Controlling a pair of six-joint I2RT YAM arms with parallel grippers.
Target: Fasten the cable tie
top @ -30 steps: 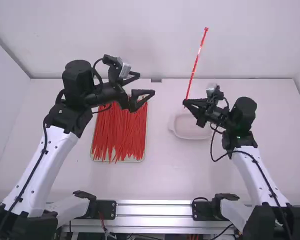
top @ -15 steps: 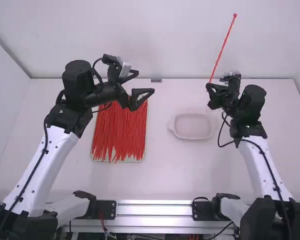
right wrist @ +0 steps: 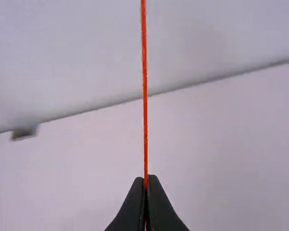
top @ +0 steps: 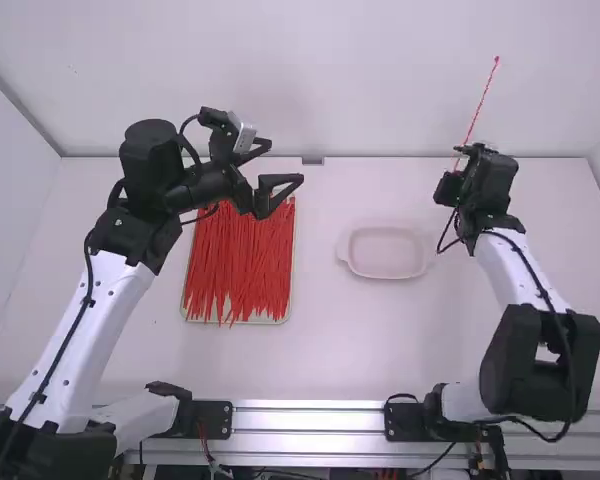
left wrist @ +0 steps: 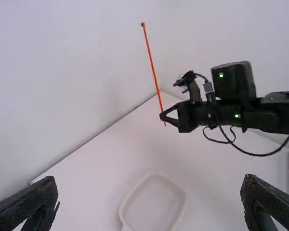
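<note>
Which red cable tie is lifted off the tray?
The single tie pinched in the right gripper, pointing upward; the other ties lie piled on the tray.

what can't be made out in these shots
Tie: its held end is hidden inside the shut right pincer, right wrist view.
Tie's top tip: too small for detail, high view.
Tie pile: far ends hidden by the left arm, high view.
Left pincer: fingers cut by the bottom edge, left wrist view.
</note>
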